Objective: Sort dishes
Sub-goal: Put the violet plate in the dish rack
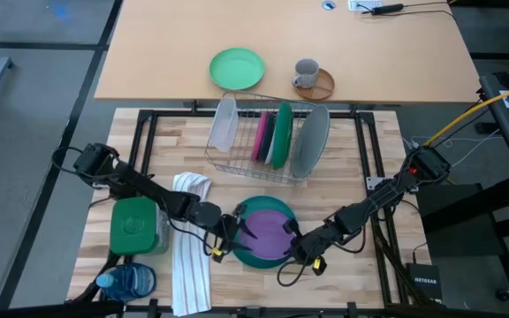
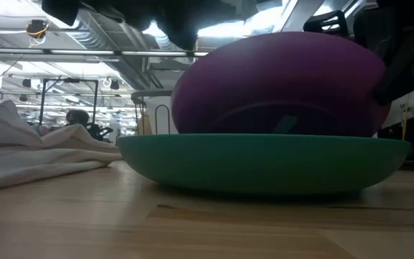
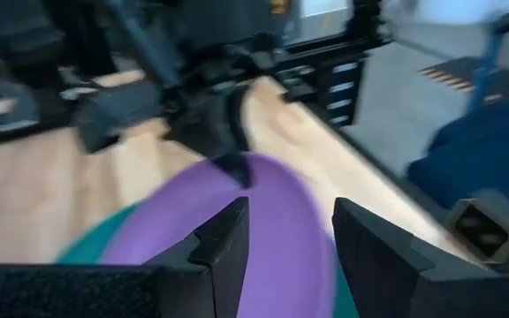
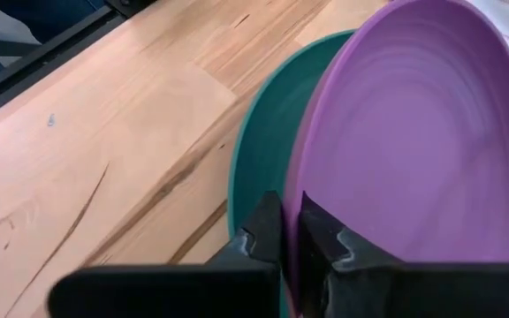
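Observation:
A purple-pink plate [image 1: 266, 231] lies tilted on a teal-green plate [image 1: 263, 256] at the table's near middle. It also shows in the low view [image 2: 279, 79] above the teal-green plate [image 2: 264, 162]. My right gripper [image 1: 295, 245] is shut on the purple plate's right rim. My left gripper [image 1: 228, 231] is open at that plate's left rim [image 3: 281, 256], both fingers above it. Light grey, pink, green and grey plates stand on edge in the wire rack [image 1: 268, 137]. My right gripper pinches the purple plate's rim [image 4: 312, 190] at its near right side between its two fingers, one on the plate's top face and one under it. The fingers come slanting down from the table's right. That side is raised; the opposite rim rests on the teal-green plate. Whether my left gripper touches the plate, I cannot tell.
A white towel [image 1: 191, 252], a green box [image 1: 132, 225] and a blue bottle [image 1: 126, 283] lie at the near left. A mint-green plate [image 1: 237, 68] and a grey mug [image 1: 306, 75] sit on the far table behind the rack.

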